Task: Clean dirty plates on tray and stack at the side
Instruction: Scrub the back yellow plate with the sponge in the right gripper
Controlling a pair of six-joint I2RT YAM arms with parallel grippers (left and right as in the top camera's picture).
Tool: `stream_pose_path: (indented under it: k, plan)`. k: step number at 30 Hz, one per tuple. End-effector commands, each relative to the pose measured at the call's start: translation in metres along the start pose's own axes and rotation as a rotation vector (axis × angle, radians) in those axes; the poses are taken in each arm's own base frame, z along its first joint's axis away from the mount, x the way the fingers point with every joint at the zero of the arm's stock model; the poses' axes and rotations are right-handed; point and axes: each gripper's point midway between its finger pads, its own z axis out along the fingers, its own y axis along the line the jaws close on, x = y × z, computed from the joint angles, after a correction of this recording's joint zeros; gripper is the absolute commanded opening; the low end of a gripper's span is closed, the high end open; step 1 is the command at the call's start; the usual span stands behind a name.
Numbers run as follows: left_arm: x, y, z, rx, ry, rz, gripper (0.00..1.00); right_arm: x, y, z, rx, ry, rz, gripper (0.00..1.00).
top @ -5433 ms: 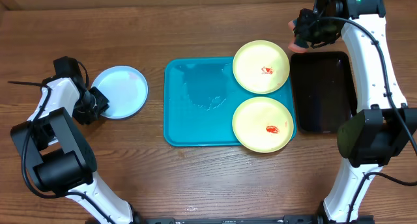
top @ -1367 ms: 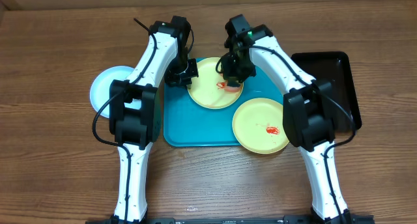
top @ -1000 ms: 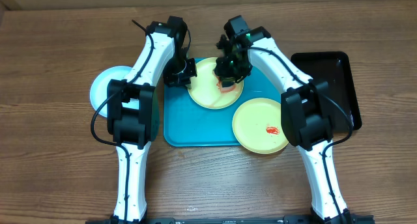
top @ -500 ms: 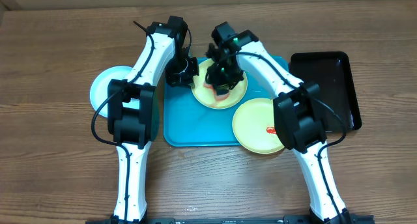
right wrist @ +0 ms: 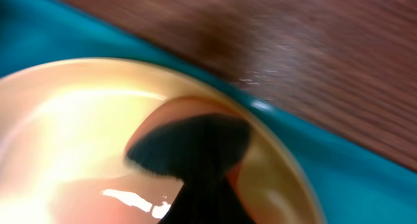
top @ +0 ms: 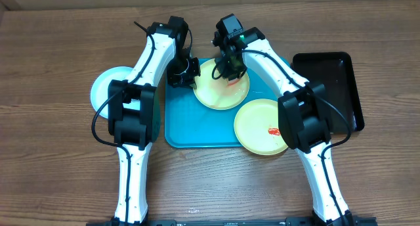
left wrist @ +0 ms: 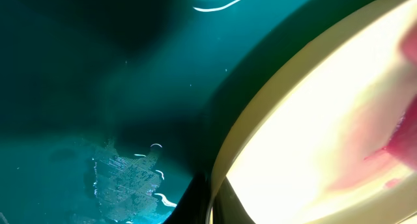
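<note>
My left gripper [top: 186, 73] is shut on the left rim of a yellow-green plate [top: 220, 94] lying on the far part of the turquoise tray [top: 190, 124]. In the left wrist view the gripper [left wrist: 210, 193] pinches that plate's rim [left wrist: 260, 120]. My right gripper [top: 230, 67] presses a pink sponge [left wrist: 405, 142] on the plate's far side, and in the right wrist view [right wrist: 195, 152] it is dark and blurred. A faint pink smear shows on this plate. A second yellow-green plate [top: 261, 126] with a red smear overhangs the tray's front right corner. The light-blue plate [top: 105, 88] lies left of the tray.
A narrow black tray [top: 328, 88] lies on the wooden table right of the turquoise tray. A wet patch [left wrist: 124, 178] shines on the tray floor beside the held plate. Both arms cross over the tray's far half.
The held plate has been pulled left from the tray's far right corner. My right gripper has rubbed the sponge across it and now sits nearer its far rim. Its red smear is now spread and faint.
</note>
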Motion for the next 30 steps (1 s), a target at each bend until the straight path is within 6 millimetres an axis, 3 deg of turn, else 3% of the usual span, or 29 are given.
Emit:
stream_pose_path:
  k: [1, 4, 9, 13, 19, 21, 25, 27, 30]
  plan:
    - [0.000, 0.012, 0.016, -0.014, 0.029, -0.011, 0.04, 0.013, 0.062, 0.009, -0.270, 0.040, -0.112, 0.04]
    - [-0.001, 0.010, 0.016, -0.004, 0.029, -0.011, 0.04, 0.026, 0.091, 0.005, -0.356, 0.082, -0.147, 0.04]
    - [-0.002, 0.010, 0.015, 0.001, 0.024, -0.011, 0.04, 0.044, 0.087, 0.002, -0.359, 0.161, -0.117, 0.04]
    - [-0.005, 0.014, 0.013, 0.013, 0.023, -0.024, 0.04, 0.053, 0.053, -0.002, -0.332, 0.204, -0.043, 0.04]
    - [-0.007, 0.019, 0.011, 0.015, 0.021, -0.037, 0.04, 0.057, -0.041, -0.006, -0.018, 0.219, 0.164, 0.04]
    - [-0.007, 0.019, 0.011, 0.015, 0.021, -0.037, 0.04, 0.052, -0.052, -0.005, 0.020, 0.193, 0.189, 0.04]
    - [-0.007, 0.019, 0.011, 0.015, 0.020, -0.040, 0.04, 0.027, -0.049, -0.001, 0.003, 0.092, 0.191, 0.04]
    - [-0.008, 0.016, 0.011, 0.033, 0.020, -0.039, 0.04, 0.006, -0.025, 0.003, -0.101, 0.018, 0.161, 0.04]
    - [-0.010, 0.013, 0.011, 0.054, 0.013, -0.037, 0.04, -0.001, 0.018, 0.012, -0.279, -0.004, 0.102, 0.04]
